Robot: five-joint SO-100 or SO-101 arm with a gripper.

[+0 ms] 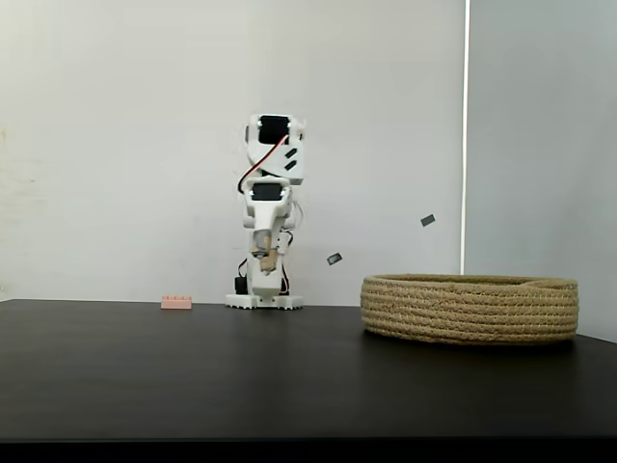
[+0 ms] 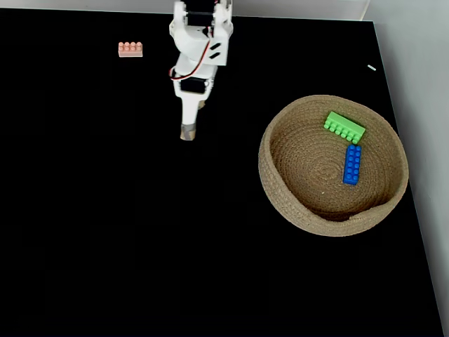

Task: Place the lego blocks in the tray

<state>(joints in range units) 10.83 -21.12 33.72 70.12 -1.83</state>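
Tray (image 2: 282, 196): coiled rope basket, near the bench's right edge in the overhead fixed view.
Green block (image 2: 344, 127), blue block (image 2: 352, 164): inside the tray, just apart.
Pink block (image 2: 130, 49): on the bench (image 2: 140, 232) near its far left corner, well apart from the tray.
Gripper (image 2: 188, 132): folded near the arm's base, carrying nothing; jaws open.
Risk: the small pink block sits beside the arm's base, so a cramped reach could nudge it aside.
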